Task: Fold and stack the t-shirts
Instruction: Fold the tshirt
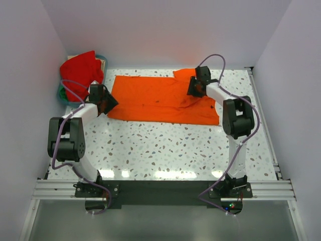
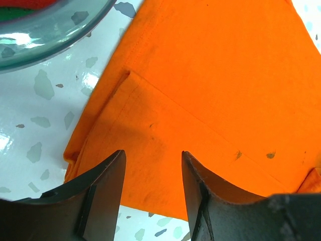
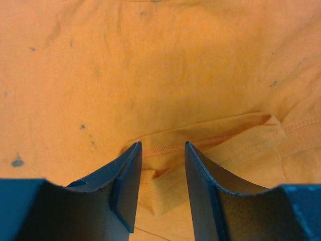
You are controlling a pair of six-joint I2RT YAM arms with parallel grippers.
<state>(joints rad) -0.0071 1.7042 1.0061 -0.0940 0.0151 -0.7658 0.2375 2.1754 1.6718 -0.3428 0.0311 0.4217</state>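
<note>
An orange t-shirt [image 1: 160, 99] lies spread flat across the far half of the table, folded lengthwise. My left gripper [image 1: 107, 104] hovers open over its left near corner; the left wrist view shows the hem and corner [image 2: 150, 145] between the fingers. My right gripper [image 1: 194, 89] is open over the shirt's right part near the sleeve. In the right wrist view a stitched fold [image 3: 200, 143] lies between the fingers. A red t-shirt [image 1: 83, 67] is heaped in the basket at far left.
A teal basket [image 1: 65, 95] stands at the far left corner, its rim in the left wrist view [image 2: 55, 35]. White walls close in the table at back, left and right. Speckled table surface [image 1: 165, 145] stretches in front of the shirt.
</note>
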